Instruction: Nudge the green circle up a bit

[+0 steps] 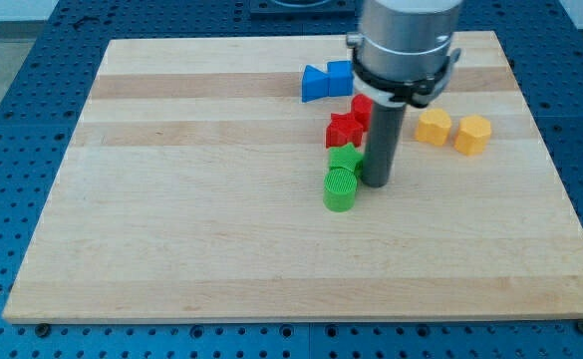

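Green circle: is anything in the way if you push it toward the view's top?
Yes. The green star sits directly above the green circle, seemingly touching it, with the red star just beyond. My tip is at the circle's right, not below it, with nothing between them.

green star touching above green circle, room below

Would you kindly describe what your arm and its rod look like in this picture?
My arm ends in a wide silver-grey cylinder ringed below by a black collar. From it hangs a straight dark grey rod, round and plain, down to my tip. No cables or markings show.
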### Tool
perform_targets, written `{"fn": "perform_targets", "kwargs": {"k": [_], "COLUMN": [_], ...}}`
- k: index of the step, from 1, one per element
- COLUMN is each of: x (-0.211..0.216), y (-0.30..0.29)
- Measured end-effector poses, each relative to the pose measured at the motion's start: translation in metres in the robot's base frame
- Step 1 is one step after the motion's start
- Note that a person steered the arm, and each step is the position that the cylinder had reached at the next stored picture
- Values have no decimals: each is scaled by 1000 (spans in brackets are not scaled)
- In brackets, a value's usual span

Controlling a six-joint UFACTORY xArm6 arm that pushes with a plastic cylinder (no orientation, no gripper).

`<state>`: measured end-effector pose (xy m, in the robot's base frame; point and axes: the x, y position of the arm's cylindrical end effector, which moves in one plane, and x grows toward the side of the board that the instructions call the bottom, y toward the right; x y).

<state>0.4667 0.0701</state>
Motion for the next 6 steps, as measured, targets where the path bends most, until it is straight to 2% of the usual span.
{"fn": "perform_targets", "kwargs": {"k": [2, 3, 4, 6], "x": [4, 45, 86, 54], "y": [-13, 9, 0, -13]}}
